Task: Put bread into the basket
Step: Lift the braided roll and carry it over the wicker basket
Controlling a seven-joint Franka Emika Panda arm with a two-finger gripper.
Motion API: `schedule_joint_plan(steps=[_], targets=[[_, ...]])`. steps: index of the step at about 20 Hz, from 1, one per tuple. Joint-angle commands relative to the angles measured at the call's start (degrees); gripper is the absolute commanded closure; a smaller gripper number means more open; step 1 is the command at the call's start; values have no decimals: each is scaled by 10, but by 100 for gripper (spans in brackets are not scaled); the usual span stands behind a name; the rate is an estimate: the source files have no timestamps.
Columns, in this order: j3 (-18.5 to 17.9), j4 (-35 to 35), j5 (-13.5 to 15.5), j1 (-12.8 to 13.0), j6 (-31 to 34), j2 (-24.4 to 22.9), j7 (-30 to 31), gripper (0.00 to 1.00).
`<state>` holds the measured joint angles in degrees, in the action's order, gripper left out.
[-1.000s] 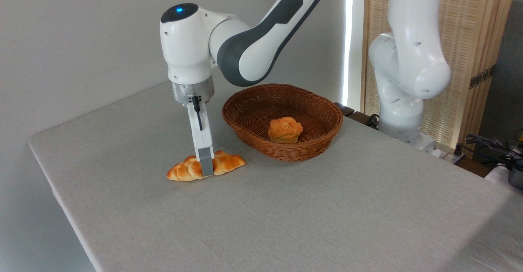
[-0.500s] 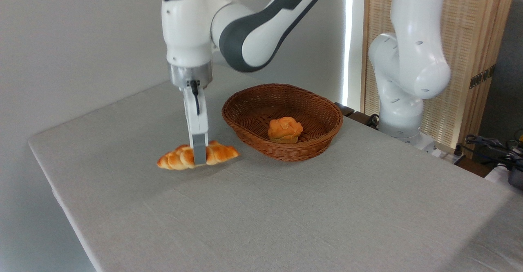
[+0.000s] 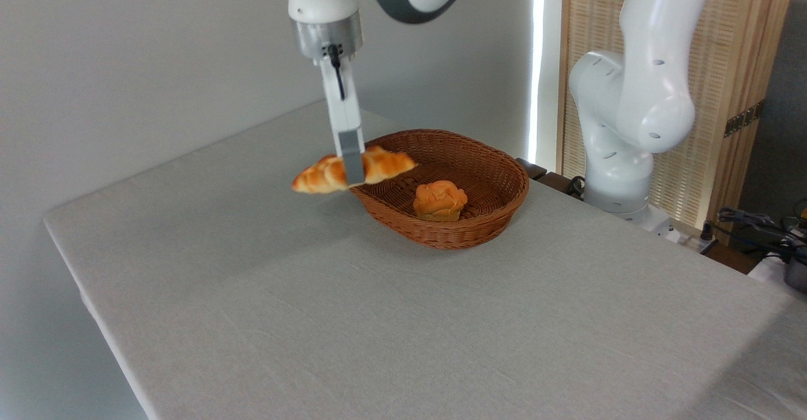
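Above the counter (image 3: 378, 319), left of the wicker basket (image 3: 485, 218): end effector (image 3: 350, 171) pointing straight down, clamped on the croissant (image 3: 384, 163) at about mid-length. Only the near grey finger (image 3: 350, 155) visible, far one hidden behind the bread. Croissant airborne, clear of the cloth, roughly level with a slight tilt, right end higher. Right tapered tip overlapping the basket's left rim in view; left tip hanging out past the rim, over bare cloth. Cannot tell whether the tip is truly over the rim or just in front of it. Faint shadow on the cloth below.

Basket oval, shallow, brown, sitting flat on the counter toward the back. Holds one small round knotted bun (image 3: 439, 200), resting on the basket floor near centre, well apart from the croissant.

Counter covered in light grey cloth, a few soft creases.

Arm: white and dark grey links entering from top of frame, metal wrist flange (image 3: 329, 35) with black cable running down the finger mount. Arm base column (image 3: 630, 105) standing at the right, behind the counter edge, in front of a slatted wooden screen (image 3: 737, 60). Loose cables (image 3: 756, 224) at far right.
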<state>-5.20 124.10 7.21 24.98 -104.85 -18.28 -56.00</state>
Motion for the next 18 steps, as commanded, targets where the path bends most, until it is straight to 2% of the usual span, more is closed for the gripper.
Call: schedule_joint_plan(steps=[1,2,4,5,6,10,18], targets=[[-1,6,10,16,94,-25,3,35],[0,6,10,18,119,-27,4,32],[10,6,10,22,161,-29,9,15],[19,6,9,21,180,-29,10,3],[21,9,7,22,202,-28,9,0],[21,11,7,21,224,-26,8,0],[20,11,3,19,206,-19,5,0]])
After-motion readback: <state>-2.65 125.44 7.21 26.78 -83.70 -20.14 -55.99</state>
